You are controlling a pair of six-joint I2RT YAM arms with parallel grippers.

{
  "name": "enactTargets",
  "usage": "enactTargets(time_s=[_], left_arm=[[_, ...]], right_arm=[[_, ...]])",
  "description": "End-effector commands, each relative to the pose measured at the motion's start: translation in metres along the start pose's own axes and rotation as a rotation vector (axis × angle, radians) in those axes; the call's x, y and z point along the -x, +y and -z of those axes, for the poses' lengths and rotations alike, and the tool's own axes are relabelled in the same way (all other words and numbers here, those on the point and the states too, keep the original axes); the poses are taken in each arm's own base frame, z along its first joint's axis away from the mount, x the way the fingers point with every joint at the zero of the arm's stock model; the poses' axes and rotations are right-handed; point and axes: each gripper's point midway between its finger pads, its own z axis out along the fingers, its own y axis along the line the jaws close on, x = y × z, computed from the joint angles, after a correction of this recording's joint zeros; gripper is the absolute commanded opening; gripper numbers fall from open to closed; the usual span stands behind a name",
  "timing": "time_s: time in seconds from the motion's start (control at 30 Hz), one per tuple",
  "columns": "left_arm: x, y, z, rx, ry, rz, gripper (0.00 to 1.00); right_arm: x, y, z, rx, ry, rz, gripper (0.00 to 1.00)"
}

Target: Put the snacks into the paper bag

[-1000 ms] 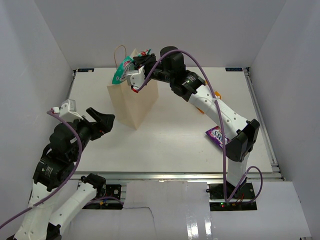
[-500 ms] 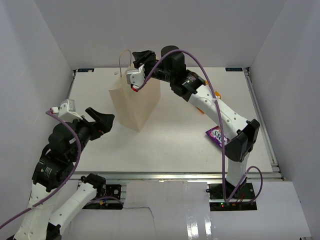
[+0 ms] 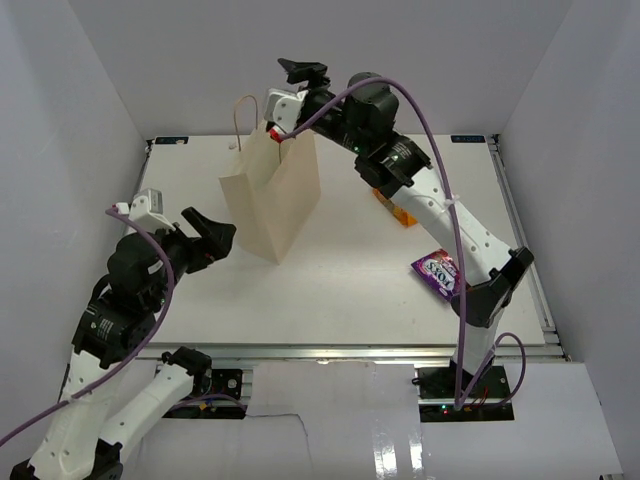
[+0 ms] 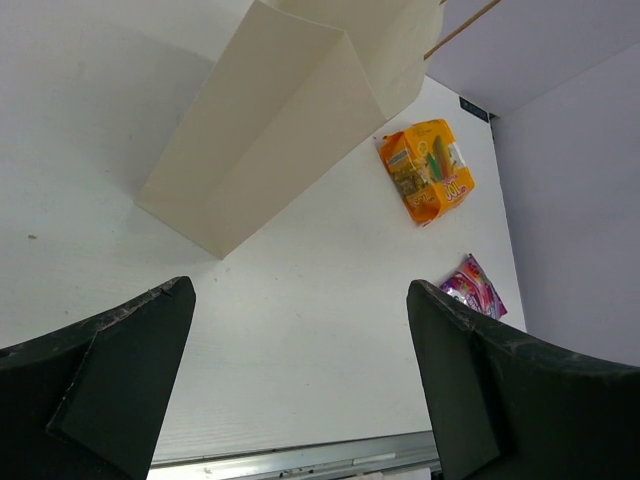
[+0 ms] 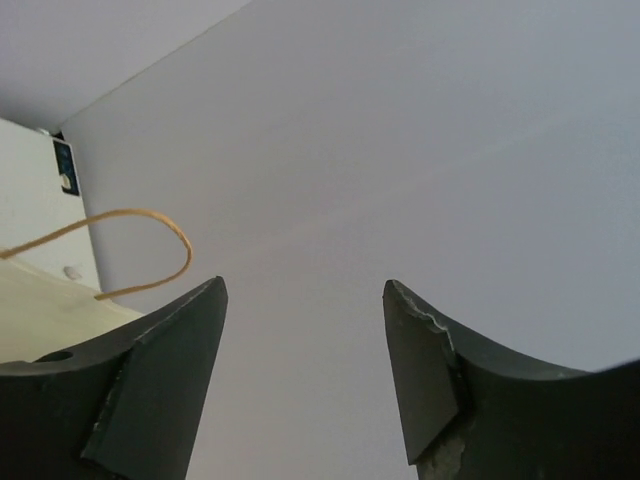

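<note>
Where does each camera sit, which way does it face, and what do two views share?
Top external: fixed above and behind, looking down on the table, paper bag, orange pack, purple packet; left arm and right arm show.
Left wrist: on the left arm, facing bag, pack and packet; left gripper open at the bottom.
Right wrist: above the bag, facing the wall and a bag handle; right gripper open.
Shared: top and left wrist see bag, pack, packet.

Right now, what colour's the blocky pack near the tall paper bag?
Orange blocky snack pack, green and yellow print; clearest in the left wrist view.
</note>
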Motion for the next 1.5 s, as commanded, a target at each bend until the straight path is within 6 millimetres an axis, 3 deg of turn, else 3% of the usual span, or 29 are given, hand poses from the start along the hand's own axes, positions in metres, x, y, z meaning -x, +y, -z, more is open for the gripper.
enactTargets(time_s=[0.0,0.1,0.13,0.2,0.23,0.3,0.33,0.4,0.43,0.5,0.53,0.6,0.63,0.7,0.8,0.87,0.97,1.0,1.03,1.1,1.17,1.2,1.23,1.3,1.37,1.47], left_arm=[[0.014,-0.021,0.002,-0.082,-0.024,-0.038,0.98],[0.015,-0.025,0.003,-0.107,-0.025,-0.055,0.98],[0.014,-0.023,0.003,-0.103,-0.026,-0.056,0.98],[0.016,-0.021,0.008,-0.106,-0.044,-0.045,0.98],[0.015,-0.02,0.009,-0.102,-0.048,-0.04,0.98],[0.014,-0.017,0.012,-0.102,-0.057,-0.026,0.98],[0.013,-0.017,0.012,-0.103,-0.058,-0.014,0.98],[0.008,-0.017,0.009,-0.11,-0.043,-0.01,0.98],[0.007,-0.018,0.008,-0.113,-0.039,-0.006,0.98],[0.001,-0.018,0.004,-0.115,-0.011,-0.007,0.98],[-0.001,-0.019,0.002,-0.115,-0.003,-0.005,0.98],[-0.004,-0.018,0.0,-0.111,0.009,0.0,0.98],[-0.005,-0.018,-0.001,-0.111,0.012,0.001,0.98],[-0.009,-0.017,-0.003,-0.108,0.021,0.01,0.98],[-0.014,-0.016,-0.003,-0.115,0.028,0.03,0.98],[-0.021,-0.013,-0.004,-0.116,0.044,0.042,0.98],[-0.032,-0.011,-0.008,-0.117,0.07,0.057,0.98],[-0.034,-0.011,-0.008,-0.12,0.079,0.069,0.98],[-0.036,-0.012,-0.009,-0.125,0.084,0.075,0.98],[-0.045,-0.013,-0.011,-0.134,0.119,0.101,0.98],[-0.055,-0.015,-0.013,-0.15,0.156,0.122,0.98],[-0.057,-0.014,-0.015,-0.145,0.162,0.135,0.98],[-0.063,-0.019,-0.014,-0.166,0.19,0.158,0.98],[-0.071,-0.017,-0.015,-0.167,0.214,0.178,0.98],[-0.076,-0.017,-0.016,-0.171,0.224,0.201,0.98],[-0.075,-0.019,-0.016,-0.181,0.219,0.211,0.98]], right_arm=[[0.036,-0.096,0.058,-0.264,-0.03,-0.184,0.72],[0.007,-0.102,0.101,-0.291,0.05,-0.345,0.8],[-0.016,-0.099,0.126,-0.297,0.109,-0.423,0.82],[-0.05,-0.073,0.15,-0.248,0.21,-0.516,0.84],[-0.087,-0.055,0.181,-0.247,0.319,-0.564,0.84],[-0.119,-0.013,0.212,-0.179,0.423,-0.711,0.87],[-0.155,0.009,0.248,-0.196,0.539,-0.772,0.87],[-0.177,0.043,0.281,-0.155,0.608,-0.937,0.88],[-0.2,0.058,0.316,-0.176,0.71,-1.023,0.9],[-0.219,0.1,0.351,-0.131,0.789,-1.202,0.9],[-0.228,0.13,0.38,-0.094,0.884,-1.341,0.91],[-0.223,0.17,0.398,0.023,0.929,-1.476,0.91],[-0.216,0.197,0.412,0.135,0.973,-1.521,0.99],[-0.209,0.229,0.429,0.246,1.028,-1.53,0.9],[-0.216,0.256,0.458,0.29,1.164,-1.408,0.9],[-0.225,0.258,0.47,0.293,1.244,-1.251,0.9],[-0.217,0.283,0.477,0.379,1.34,-1.117,0.9],[-0.216,0.283,0.474,0.37,1.33,-1.064,0.9],[-0.208,0.301,0.472,0.42,1.333,-1.04,0.9],[-0.203,0.306,0.466,0.416,1.325,-0.953,0.9],[-0.202,0.323,0.48,0.416,1.393,-0.909,0.9],[-0.202,0.324,0.474,0.403,1.384,-0.864,0.9],[-0.205,0.332,0.488,0.395,1.454,-0.822,0.9],[-0.203,0.341,0.489,0.401,1.476,-0.771,0.9],[-0.211,0.343,0.5,0.354,1.546,-0.679,0.9],[-0.216,0.341,0.498,0.303,1.566,-0.593,0.9]])
